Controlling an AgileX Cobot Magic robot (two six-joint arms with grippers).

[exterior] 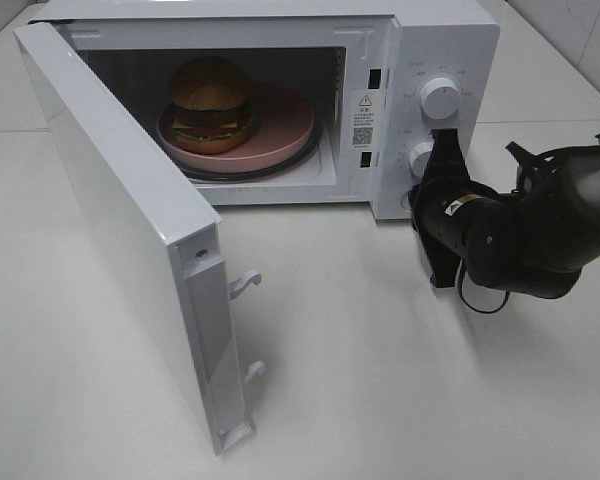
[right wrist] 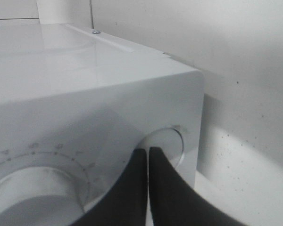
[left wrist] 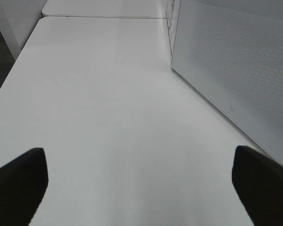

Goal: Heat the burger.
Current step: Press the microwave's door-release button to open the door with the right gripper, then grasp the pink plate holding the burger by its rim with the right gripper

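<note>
While the microwave (exterior: 280,22) stands with its door (exterior: 120,230) swung wide, the entries run as follows.

Item 1, burger (exterior: 212,103): upright on the pink plate (exterior: 290,125), inside the oven cavity, toward the plate's left side. Loading appears done.

Item 2, right hand (exterior: 445,140): clenched on nothing, fingers pressed together. The tips are at the control panel by the lower knob (exterior: 421,158), partly covering it. Whether they touch it cannot be told.

Item 3, left hand (left wrist: 141,165): released, fingers spread wide and empty, low over the tabletop (exterior: 380,350) beside the door's outer face. It is out of the high view.

Item 4, latch hooks (exterior: 244,284): on the door's free edge, well apart from the oven front.

Step in hand, as judged: shutting the door, then setting a dial.

Handling notes:
- Push flat on the door's outer face near its free edge, so it swings without shifting the oven.
- Follow through until the hooks seat.
- Keep the right arm clear of the closing edge.
- A clenched hand can only nudge a knob, so it should open, straddle the knob, then turn.
</note>
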